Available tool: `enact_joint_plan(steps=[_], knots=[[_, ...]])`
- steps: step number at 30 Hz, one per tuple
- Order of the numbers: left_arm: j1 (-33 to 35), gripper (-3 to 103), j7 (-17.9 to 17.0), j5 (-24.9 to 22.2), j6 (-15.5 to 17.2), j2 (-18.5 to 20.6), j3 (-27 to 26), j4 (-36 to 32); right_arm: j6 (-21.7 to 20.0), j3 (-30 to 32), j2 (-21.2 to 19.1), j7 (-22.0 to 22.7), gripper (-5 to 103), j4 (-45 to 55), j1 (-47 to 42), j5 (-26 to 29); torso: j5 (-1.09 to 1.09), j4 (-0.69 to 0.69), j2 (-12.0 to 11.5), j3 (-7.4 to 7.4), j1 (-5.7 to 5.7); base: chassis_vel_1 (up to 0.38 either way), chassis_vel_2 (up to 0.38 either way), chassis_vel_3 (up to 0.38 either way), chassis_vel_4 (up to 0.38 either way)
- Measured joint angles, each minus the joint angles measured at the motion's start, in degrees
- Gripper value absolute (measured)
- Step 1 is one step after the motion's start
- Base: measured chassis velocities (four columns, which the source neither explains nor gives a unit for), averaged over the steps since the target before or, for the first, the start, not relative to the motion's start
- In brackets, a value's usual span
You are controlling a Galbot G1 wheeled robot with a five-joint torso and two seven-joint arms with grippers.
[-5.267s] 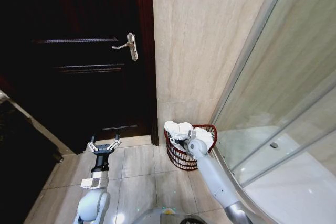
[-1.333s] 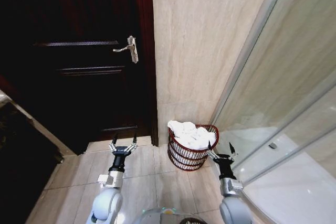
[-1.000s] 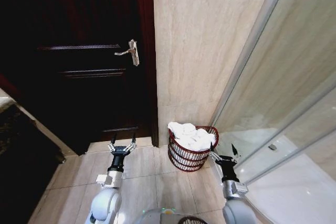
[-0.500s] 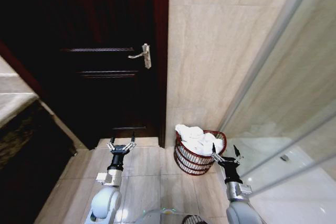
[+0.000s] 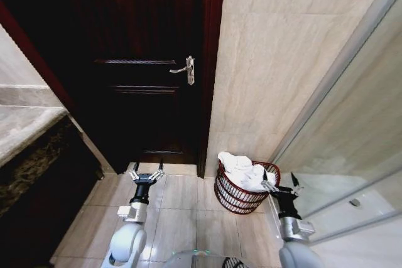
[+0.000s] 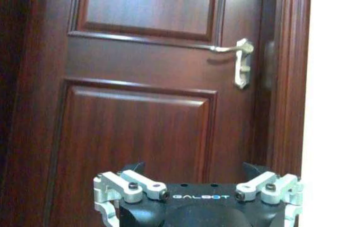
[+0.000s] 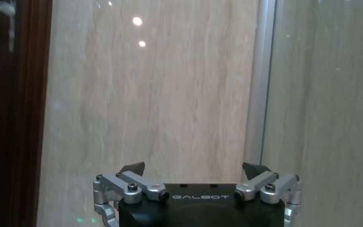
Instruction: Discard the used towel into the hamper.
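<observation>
The hamper point(image 5: 239, 200), a dark red-brown wire basket, stands on the tiled floor against the beige wall. A white towel point(image 5: 242, 172) lies bunched inside it, rising above the rim. My right gripper point(image 5: 282, 187) hangs open and empty just right of the hamper, apart from it; in the right wrist view the right gripper point(image 7: 194, 169) faces the beige wall. My left gripper point(image 5: 146, 172) is open and empty over the floor tiles in front of the door; in the left wrist view the left gripper point(image 6: 194, 169) points at the door panel.
A dark wooden door point(image 5: 144, 67) with a silver lever handle point(image 5: 187, 69) is shut at the left. A glass shower screen point(image 5: 358, 130) runs along the right. A stone counter point(image 5: 25, 123) juts in at the far left. Floor tiles point(image 5: 188, 199) lie between the arms.
The whole head view has shifted right, so the camera turned left; more of the counter shows. Earlier, the right arm drew back from the hamper, leaving the towel inside. Both grippers stay open.
</observation>
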Motion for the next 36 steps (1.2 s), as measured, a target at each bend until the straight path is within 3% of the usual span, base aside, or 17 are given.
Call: enact_joint_plan(steps=[4,19,36], knots=[[0.15,100,-0.91,-0.04,1.76,0.23,0.36,-2.56,-0.89,0.28,0.04,-1.68,100,2.37,0.02,0.45,0.01,-0.01,1.02,0.57,0.45,0.000,0.000,0.000,0.000],[3.41,100,-2.25,1.06,1.70,-1.20,-3.64,-7.27,-3.28,-4.15,0.78,-2.41,100,5.08,1.56,-1.62,0.01,0.02,4.27,2.38,1.86,0.000,0.000,0.000,0.000],[4.20,100,-4.38,3.25,3.40,-1.83,-1.00,-10.16,0.04,-0.21,-0.01,-4.23,100,5.17,-1.74,0.72,0.01,0.01,7.61,4.17,3.37,0.000,0.000,0.000,0.000]])
